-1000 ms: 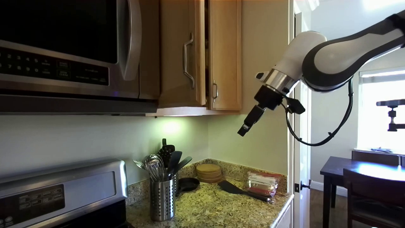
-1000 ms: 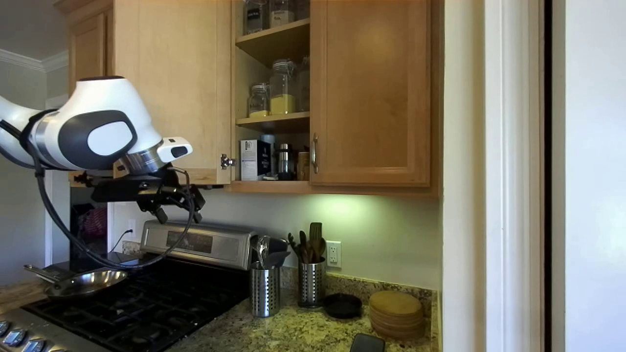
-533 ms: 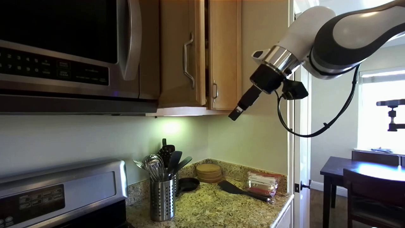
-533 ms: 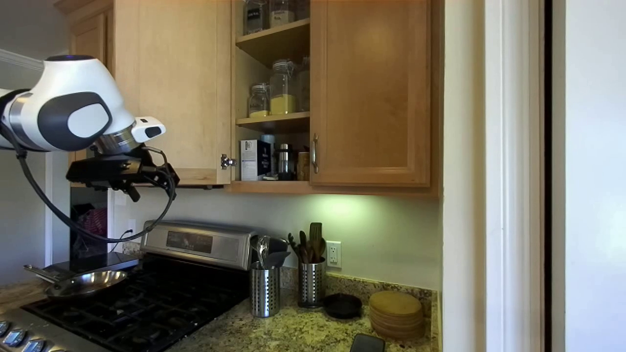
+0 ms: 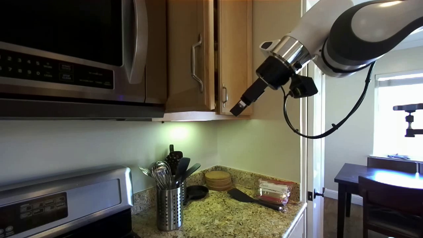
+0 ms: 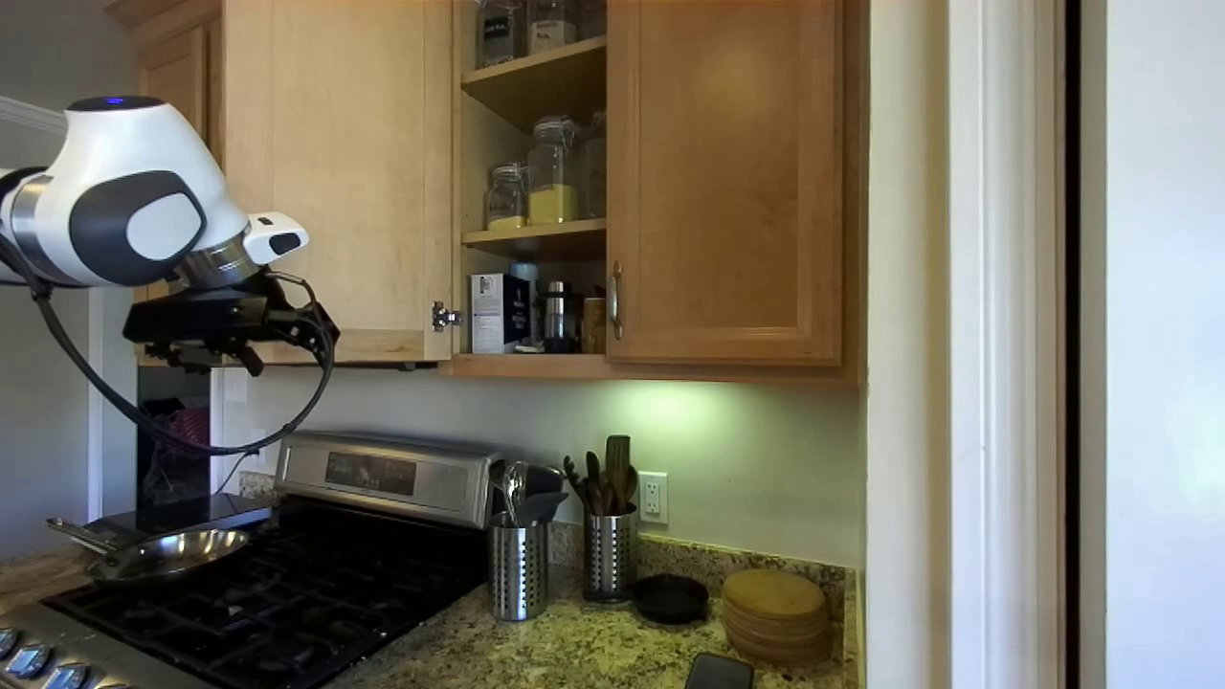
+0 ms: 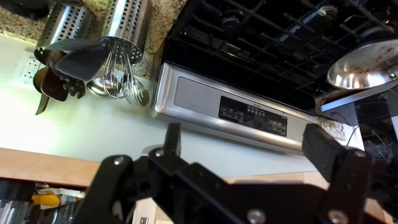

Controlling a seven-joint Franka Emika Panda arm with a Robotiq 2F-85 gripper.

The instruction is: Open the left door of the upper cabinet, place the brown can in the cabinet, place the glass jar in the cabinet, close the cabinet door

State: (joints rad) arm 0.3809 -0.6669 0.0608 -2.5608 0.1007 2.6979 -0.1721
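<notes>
The left door (image 6: pixel 345 182) of the upper cabinet (image 6: pixel 526 366) stands swung open; its outer face with the bar handle shows in an exterior view (image 5: pixel 183 66). The brown can (image 6: pixel 593 325) stands on the bottom shelf, beside the closed matching door. A slim silver-and-dark container (image 6: pixel 558 316) stands left of it; I cannot tell whether this is the glass jar. My gripper (image 5: pixel 236 110) is in the air near the cabinet's lower edge, apart from the door. In the wrist view, which is upside down, its fingers (image 7: pixel 242 137) are wide apart with nothing between them.
A steel microwave (image 5: pixel 66 62) hangs beside the cabinet. Below are a stove (image 6: pixel 287 593) with a pan (image 6: pixel 172 555), perforated utensil holders (image 6: pixel 520 574), a stack of round boards (image 6: pixel 775 617) and a packet (image 5: pixel 274 191). Large jars (image 6: pixel 553 177) stand on the upper shelves.
My gripper has risen, moving up and left in both exterior views, and now sits at the height of the cabinet's lower edge. The door and the things on the shelves have not moved.
</notes>
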